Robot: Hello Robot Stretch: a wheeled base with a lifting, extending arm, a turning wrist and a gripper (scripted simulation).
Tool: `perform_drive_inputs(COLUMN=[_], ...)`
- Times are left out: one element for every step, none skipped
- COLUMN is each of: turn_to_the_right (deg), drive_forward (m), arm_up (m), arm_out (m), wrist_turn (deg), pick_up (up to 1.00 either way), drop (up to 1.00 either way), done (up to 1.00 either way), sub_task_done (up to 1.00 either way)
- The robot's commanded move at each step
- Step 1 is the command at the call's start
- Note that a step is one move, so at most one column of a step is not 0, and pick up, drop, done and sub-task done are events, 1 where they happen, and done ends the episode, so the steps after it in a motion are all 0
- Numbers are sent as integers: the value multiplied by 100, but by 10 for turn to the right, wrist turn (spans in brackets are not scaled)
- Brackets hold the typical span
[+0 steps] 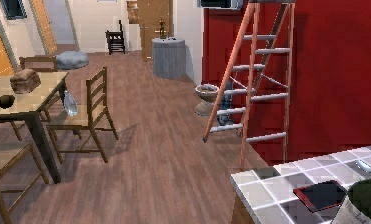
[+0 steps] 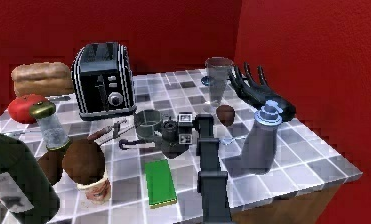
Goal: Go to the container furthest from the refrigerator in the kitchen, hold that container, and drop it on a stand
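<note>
While the end effector is at a grey cup, I cannot tell whether it holds anything.

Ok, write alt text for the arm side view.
The robot's dark arm rises from the bottom edge over a tiled counter in a red-walled corner, ending near a grey cup. Around it stand a black toaster, a bread loaf and a black hand statue.
</note>
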Motion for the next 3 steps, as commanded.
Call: perform_drive_inputs(turn_to_the_right=[0, 0, 0], drive_forward=[0, 0, 0], arm_up=[0, 10, 6], arm_out=[0, 0, 0], wrist_turn=[0, 0, 0], pick_up=[100, 0, 0], drop=[0, 0, 0], done=[0, 0, 0], sub_task_done=[0, 0, 0])
